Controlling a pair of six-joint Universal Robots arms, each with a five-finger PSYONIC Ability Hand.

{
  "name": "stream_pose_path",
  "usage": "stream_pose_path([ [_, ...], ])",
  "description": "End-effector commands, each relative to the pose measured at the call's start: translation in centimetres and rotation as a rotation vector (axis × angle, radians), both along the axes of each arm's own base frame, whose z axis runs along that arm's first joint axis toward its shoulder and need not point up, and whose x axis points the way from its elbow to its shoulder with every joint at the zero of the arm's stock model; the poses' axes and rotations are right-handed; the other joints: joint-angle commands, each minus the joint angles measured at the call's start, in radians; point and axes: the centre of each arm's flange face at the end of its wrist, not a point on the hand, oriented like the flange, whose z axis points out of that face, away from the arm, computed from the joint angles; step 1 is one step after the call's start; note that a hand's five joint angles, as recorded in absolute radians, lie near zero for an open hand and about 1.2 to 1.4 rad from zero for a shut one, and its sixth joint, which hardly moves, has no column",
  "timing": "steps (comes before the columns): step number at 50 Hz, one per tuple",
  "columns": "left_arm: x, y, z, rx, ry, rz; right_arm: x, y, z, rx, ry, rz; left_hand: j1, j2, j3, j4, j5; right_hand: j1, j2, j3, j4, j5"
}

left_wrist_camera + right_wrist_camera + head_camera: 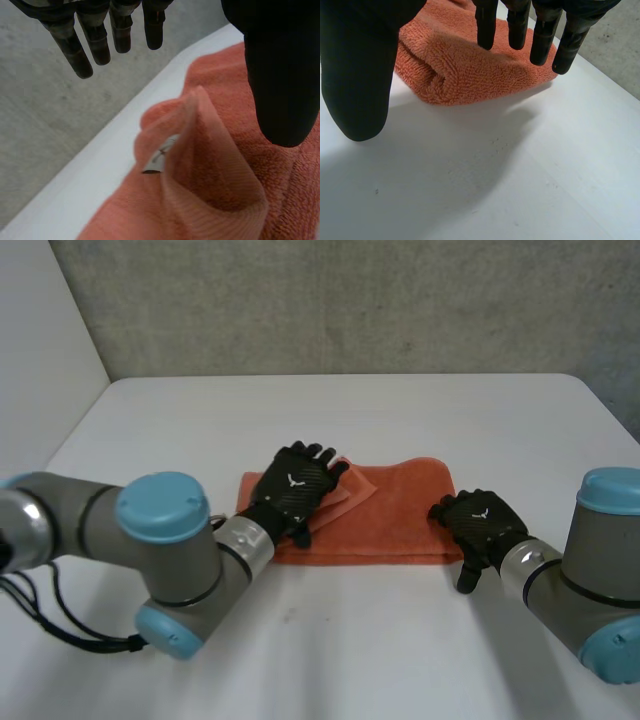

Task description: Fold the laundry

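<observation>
A folded orange towel (400,515) lies across the middle of the white table (340,410). My left hand (295,490) hovers over the towel's left end, fingers straight and apart, holding nothing. Under that palm a turned-up corner of the towel (200,165) stands up with a small white label (161,159) on it. My right hand (480,525) is at the towel's right end, open, with its fingers (530,30) above the towel's folded edge (465,70) and its thumb (357,70) over bare table.
A grey wall (340,300) rises behind the table's far edge. A pale wall stands at the left. Bare white tabletop (520,175) lies in front of the towel and to both sides of it.
</observation>
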Motion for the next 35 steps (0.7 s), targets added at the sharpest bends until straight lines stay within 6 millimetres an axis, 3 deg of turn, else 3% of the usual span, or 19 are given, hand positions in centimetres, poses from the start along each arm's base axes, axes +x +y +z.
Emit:
stream_pose_path([
  [1, -0.6, -2.7, -1.3, 0.01, -0.014, 0.058, 0.0, 0.0, -0.1, -0.015, -0.002, -0.002, -0.003, 0.0, -0.009, -0.002, -0.019, 0.027, 0.01, 0.017, -0.003, -0.009],
  [4, 0.0, -3.8, -0.8, -0.007, -0.008, 0.121, 0.2, 0.2, -0.1, -0.017, -0.002, 0.004, 0.0, 0.003, -0.006, 0.001, -0.016, 0.062, 0.045, 0.053, 0.032, 0.026],
  [8, 2.6, -6.7, 0.0, -0.032, -0.004, 0.272, 0.4, 0.2, -0.1, -0.024, -0.005, 0.012, 0.0, 0.003, -0.006, 0.001, -0.016, 0.109, 0.092, 0.1, 0.079, 0.073],
  [16, 5.5, -8.9, -0.6, -0.045, -0.054, 0.454, 0.8, 0.0, 0.2, -0.043, -0.01, 0.02, 0.032, 0.035, 0.027, 0.034, 0.016, 0.206, 0.189, 0.196, 0.176, 0.17],
  [23, 6.3, -7.7, -1.0, -0.044, -0.126, 0.466, 1.1, 0.1, 0.3, -0.054, -0.012, 0.026, 0.003, 0.006, -0.003, 0.004, -0.013, 0.376, 0.359, 0.366, 0.345, 0.34],
  [35, 6.2, -4.4, 3.2, -0.05, -0.028, 0.441, 1.0, -0.5, 0.4, -0.076, -0.015, 0.016, -0.009, -0.006, -0.014, -0.008, -0.025, 0.731, 0.714, 0.721, 0.7, 0.695],
])
